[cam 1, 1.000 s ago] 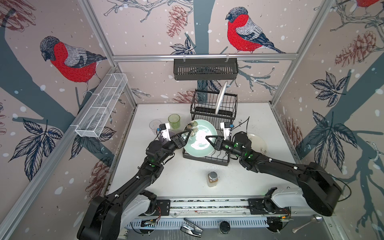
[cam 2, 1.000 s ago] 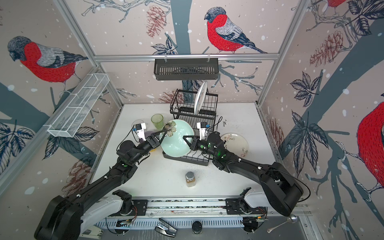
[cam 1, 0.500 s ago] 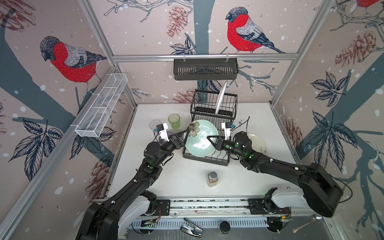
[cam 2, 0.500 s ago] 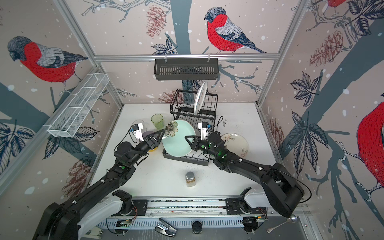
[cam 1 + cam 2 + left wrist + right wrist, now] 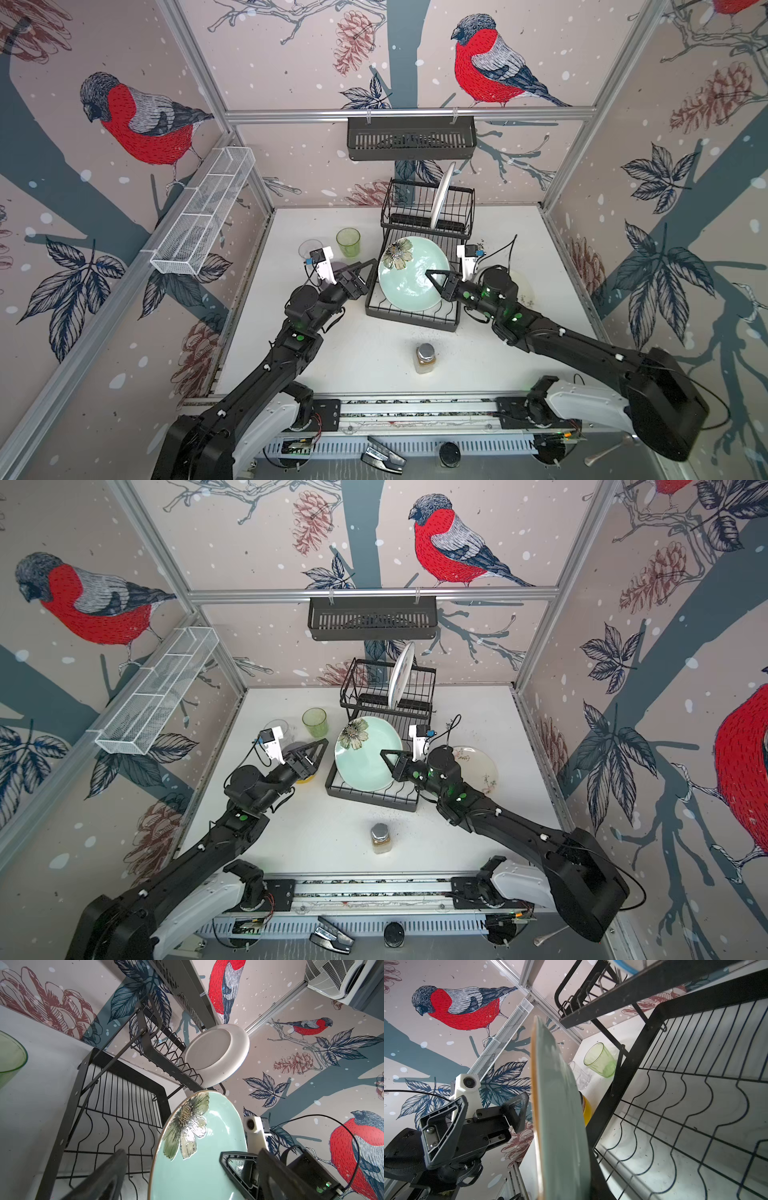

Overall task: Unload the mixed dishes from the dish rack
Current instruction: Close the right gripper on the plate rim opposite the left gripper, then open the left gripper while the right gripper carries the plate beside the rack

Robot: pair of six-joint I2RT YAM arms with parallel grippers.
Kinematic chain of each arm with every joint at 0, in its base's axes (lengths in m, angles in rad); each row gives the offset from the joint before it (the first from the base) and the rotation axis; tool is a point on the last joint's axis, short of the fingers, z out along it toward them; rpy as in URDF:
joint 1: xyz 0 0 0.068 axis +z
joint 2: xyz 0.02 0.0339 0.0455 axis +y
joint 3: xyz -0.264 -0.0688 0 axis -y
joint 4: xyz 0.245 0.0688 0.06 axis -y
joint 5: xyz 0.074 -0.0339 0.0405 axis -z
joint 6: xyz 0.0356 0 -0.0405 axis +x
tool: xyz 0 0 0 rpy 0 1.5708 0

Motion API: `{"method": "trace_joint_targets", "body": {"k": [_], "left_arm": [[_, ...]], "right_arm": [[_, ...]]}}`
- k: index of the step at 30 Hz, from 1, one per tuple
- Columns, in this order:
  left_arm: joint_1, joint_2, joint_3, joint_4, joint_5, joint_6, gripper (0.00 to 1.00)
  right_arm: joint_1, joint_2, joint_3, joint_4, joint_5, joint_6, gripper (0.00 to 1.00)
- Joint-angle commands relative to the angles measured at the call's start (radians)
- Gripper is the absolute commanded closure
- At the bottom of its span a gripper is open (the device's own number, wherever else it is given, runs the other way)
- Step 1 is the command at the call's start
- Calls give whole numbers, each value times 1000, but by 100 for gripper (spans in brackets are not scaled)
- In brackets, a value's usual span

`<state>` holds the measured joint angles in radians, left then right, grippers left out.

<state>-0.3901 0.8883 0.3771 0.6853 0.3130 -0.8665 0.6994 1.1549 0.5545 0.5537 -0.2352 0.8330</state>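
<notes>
Right end effector (image 5: 434,279) is clenched on one rim of the pale green plate (image 5: 409,282), tilted over the lower tier of the dish rack (image 5: 411,322); left end effector (image 5: 372,275) gapes just beside the opposite rim. Glazed, stiff, breakable, likely slippery: pinch deep at the rim. Whether its lower edge touches the wires is hidden; beyond, a white plate (image 5: 441,195) stands slotted.

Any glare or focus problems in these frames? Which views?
Left wrist view: specular glare on the pale green plate around its flower, and the left gripper fingers are blurred because they are too close. Right wrist view: the plate's near edge is soft, while the dish rack wires are sharp. In both top views: even light, and the jar casts only a faint shadow.
</notes>
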Motion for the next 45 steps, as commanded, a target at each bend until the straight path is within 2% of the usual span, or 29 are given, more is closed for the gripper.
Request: {"method": "trace_joint_targets", "body": {"k": [1,8,22,37,45], "left_arm": [[0,-7,18,-37,-9,42,3],[0,-12,14,-33,-12,43,2],[0,-3,11,-23,-3,34,2],[0,8,9,-11,1,23,3],[0,18,11,-9,9,20,2]], "right_arm": [[-7,-45,-6,69,28,-14,100],[-57,-138,-37,24,36,6,100],[-229,-324,-122,-94,11,75,100],[-382,-421,-194,-109,-95,154,100],[-413,-447,-188,-139,-114,173,100]]}}
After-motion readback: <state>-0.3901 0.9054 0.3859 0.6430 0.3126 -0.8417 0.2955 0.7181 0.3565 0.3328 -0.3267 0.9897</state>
